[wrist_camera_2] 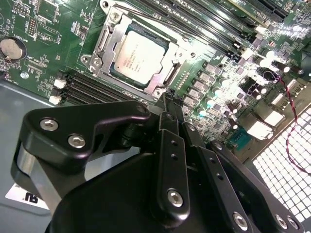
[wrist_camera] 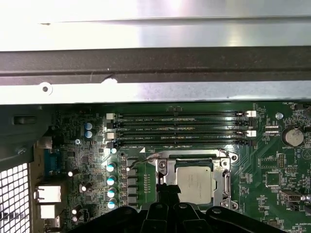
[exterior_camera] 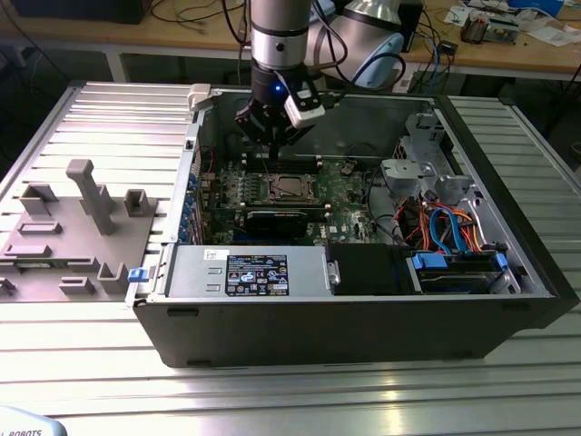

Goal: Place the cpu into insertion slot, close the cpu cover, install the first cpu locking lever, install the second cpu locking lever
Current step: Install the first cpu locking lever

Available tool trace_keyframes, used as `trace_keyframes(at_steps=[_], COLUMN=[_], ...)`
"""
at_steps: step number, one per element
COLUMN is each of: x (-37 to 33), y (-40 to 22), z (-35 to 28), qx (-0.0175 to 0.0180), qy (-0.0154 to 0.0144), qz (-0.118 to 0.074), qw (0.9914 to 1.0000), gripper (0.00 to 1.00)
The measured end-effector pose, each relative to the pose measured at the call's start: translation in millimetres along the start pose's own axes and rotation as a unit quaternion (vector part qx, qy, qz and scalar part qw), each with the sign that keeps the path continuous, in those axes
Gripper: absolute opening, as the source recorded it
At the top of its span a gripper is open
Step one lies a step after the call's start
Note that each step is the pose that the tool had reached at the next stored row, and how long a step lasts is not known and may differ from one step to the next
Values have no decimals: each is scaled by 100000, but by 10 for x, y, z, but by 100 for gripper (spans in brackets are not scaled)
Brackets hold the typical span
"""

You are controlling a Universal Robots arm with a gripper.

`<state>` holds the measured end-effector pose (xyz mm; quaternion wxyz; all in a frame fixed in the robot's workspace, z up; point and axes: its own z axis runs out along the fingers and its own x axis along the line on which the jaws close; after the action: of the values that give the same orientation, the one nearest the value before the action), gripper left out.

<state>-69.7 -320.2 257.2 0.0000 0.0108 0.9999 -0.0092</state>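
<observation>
Silver cpu sits in insertion slot w/ cover down; pincer narrow, empty.

We see the cpu topped in dull matt metal, the cpu cover bright and silvery — the gripper black, smooth, faintly glossy.

Your arm comes straight down from above, wrist vertical. Gripper points downward; in the second wrist view its black fingers lie pressed together, tips meeting at a narrow point.
</observation>
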Motion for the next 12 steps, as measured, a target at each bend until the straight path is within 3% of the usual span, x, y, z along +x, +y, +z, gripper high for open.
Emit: trace_keyframes(at_steps=[12], x=[128], y=[3], z=[0], qx=[4], qy=[-36], qz=[4], qw=[100000], gripper=[11])
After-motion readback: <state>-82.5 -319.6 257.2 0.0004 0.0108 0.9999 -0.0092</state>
